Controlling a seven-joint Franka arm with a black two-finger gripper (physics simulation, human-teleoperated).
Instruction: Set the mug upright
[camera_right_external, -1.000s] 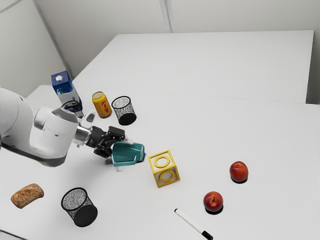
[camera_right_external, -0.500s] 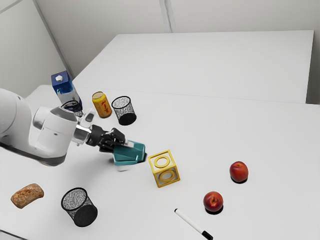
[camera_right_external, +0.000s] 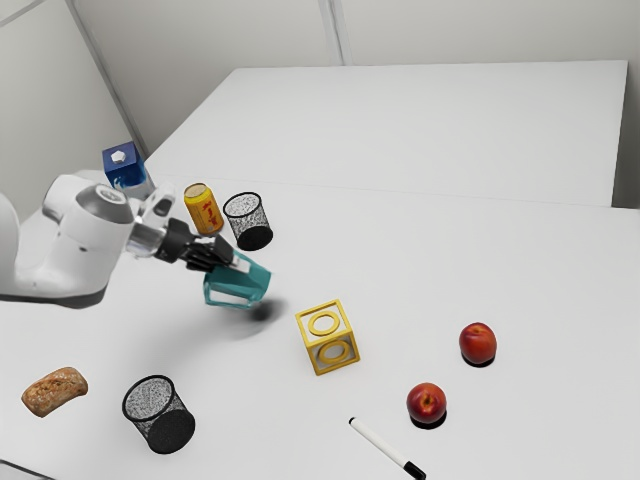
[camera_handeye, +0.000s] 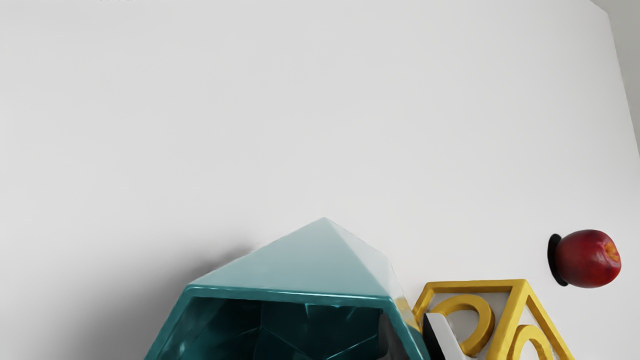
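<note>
In the exterior view my gripper (camera_right_external: 228, 262) holds the teal mug (camera_right_external: 252, 281) above the table, with the mug tilted and its shadow on the tabletop below it. The wrist view has the mug (camera_handeye: 300, 260) with its open mouth facing my hand. My gripper (camera_handeye: 411, 334) is shut on the mug's wall there: one finger is inside the mouth, and the other, with a pale fingertip (camera_handeye: 445, 335), presses from outside. The mug's base is turned away from the hand.
A yellow-framed block (camera_right_external: 328, 338) stands near the mug on the exterior view's right. Around them are two mesh cups (camera_right_external: 248, 222) (camera_right_external: 160, 415), a yellow can (camera_right_external: 203, 210), a blue carton (camera_right_external: 126, 170), bread (camera_right_external: 55, 391), a marker (camera_right_external: 385, 447) and two red fruits (camera_right_external: 478, 343) (camera_right_external: 427, 403).
My gripper has lifted the mug off the table and carried it up and toward the exterior view's left, away from the block. The mug's tilt has changed, and the arm has drawn back.
</note>
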